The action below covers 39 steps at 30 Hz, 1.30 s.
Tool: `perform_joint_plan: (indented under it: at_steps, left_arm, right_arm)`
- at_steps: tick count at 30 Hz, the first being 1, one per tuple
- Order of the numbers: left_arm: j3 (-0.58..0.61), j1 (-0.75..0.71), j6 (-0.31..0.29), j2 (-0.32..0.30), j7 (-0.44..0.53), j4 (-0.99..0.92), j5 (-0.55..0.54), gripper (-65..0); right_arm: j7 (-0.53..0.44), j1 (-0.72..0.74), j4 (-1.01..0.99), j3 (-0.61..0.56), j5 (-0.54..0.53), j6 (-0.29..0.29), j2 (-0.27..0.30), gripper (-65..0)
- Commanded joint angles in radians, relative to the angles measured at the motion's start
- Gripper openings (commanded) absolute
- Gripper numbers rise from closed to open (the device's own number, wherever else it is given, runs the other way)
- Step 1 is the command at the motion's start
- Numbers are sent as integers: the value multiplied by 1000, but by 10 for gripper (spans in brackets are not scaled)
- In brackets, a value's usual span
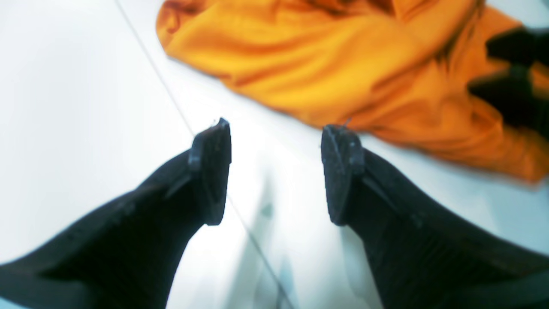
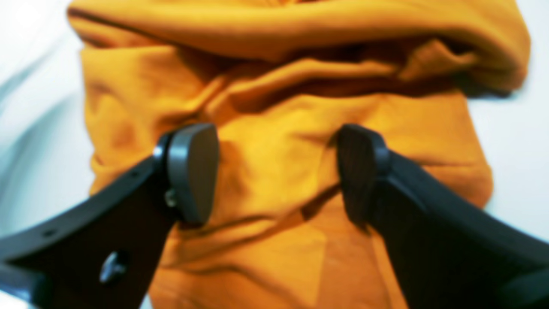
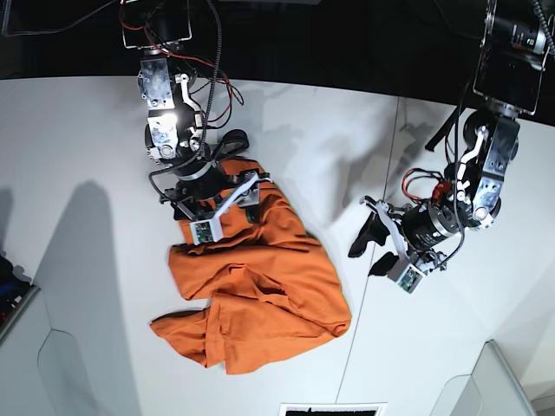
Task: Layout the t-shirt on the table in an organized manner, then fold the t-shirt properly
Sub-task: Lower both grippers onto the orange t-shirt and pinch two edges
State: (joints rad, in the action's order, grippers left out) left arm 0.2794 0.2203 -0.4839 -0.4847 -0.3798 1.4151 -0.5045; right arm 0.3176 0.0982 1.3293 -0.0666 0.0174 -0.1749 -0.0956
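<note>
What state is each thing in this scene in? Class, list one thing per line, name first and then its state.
t-shirt: crumpled and bunched on the table, not laid flat, not folded.
left gripper: open, empty, above bare table beside the shirt.
right gripper: open, over the shirt, gripping nothing.
table: white, carrying the shirt.

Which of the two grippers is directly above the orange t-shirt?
The right gripper: it hangs open over the crumpled t-shirt. The left gripper is open over the bare table, beside the shirt.
</note>
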Motion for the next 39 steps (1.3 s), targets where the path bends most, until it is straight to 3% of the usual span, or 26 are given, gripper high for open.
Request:
perform_joint_plan:
  at_steps: [1,3,6,7,14,18,25,30,33,39]
  left_arm:
    - [-8,50,1,2,24,-8,-20,-289]
    - [-6,92,1,21,24,-39,-36,-289]
    - [3,131,1,24,23,-43,-55,-289]
    - [8,143,0,24,23,-43,-62,-289]
    - [143,225,0,62,24,-44,-44,-289]
    - [258,261,5,131,31,-44,38,-289]
    - [469,301,38,265,52,-49,196,-289]
    - [589,323,195,335,125,-164,374,-289]
    - [611,355,254,367,152,-268,423,-289]
    - [610,420,270,390,182,-370,429,-289]
  right_arm:
    - [37,3,-7,-3,9,-1,-11,-222]
    - [55,-13,-7,-3,37,21,-10,-286]
    - [66,-58,19,-3,105,44,-3,-511]
    - [74,-79,38,-3,116,43,-1,-550]
    - [84,-263,266,-3,137,68,50,-555]
    - [104,-341,357,-3,137,67,83,-555]
    - [102,-378,364,-3,152,67,84,-555]
    - [103,-377,364,-3,152,67,84,-555]
    - [103,-376,364,-3,151,67,84,-555]
    - [102,-376,364,-3,151,67,84,-555]
